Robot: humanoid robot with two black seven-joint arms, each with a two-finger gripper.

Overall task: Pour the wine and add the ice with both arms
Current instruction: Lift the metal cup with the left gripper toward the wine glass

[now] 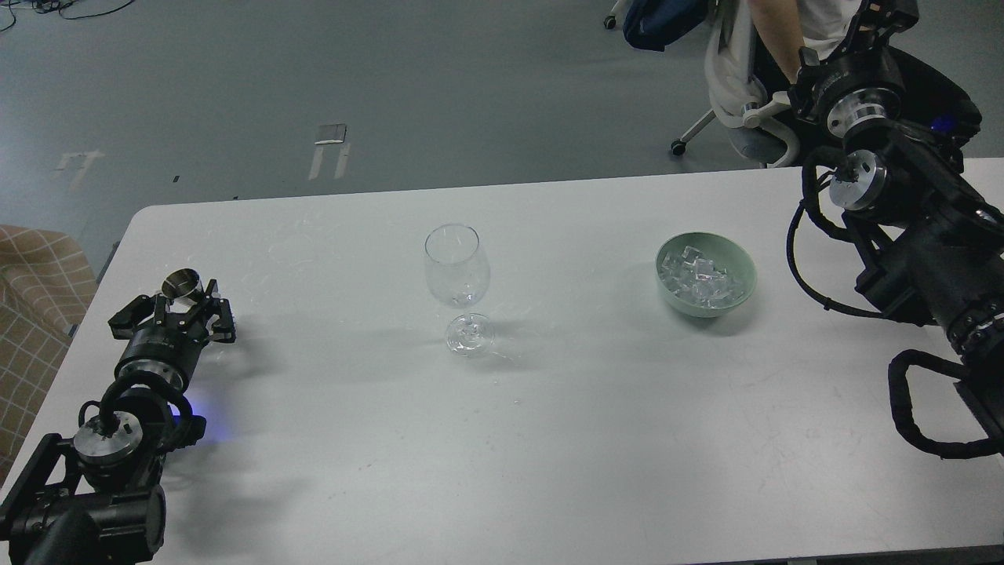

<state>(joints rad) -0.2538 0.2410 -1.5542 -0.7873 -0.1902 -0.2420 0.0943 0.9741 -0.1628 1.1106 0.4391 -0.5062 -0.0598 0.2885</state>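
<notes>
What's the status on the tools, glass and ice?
Left tool around a small metal cup, grip unclear. Right tool raised off-table, state unclear. Wine glass upright, looks empty. Ice in green bowl. Path clear.

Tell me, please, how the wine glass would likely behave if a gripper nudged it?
The wine glass looks top-heavy: a wide bowl over a thin stem and small foot, so it would probably tip rather than slide. Its clear, thin walls suggest it is fragile and slippery.

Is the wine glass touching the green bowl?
Apart. In the head view, bare white table lies between the wine glass and the green bowl.
</notes>
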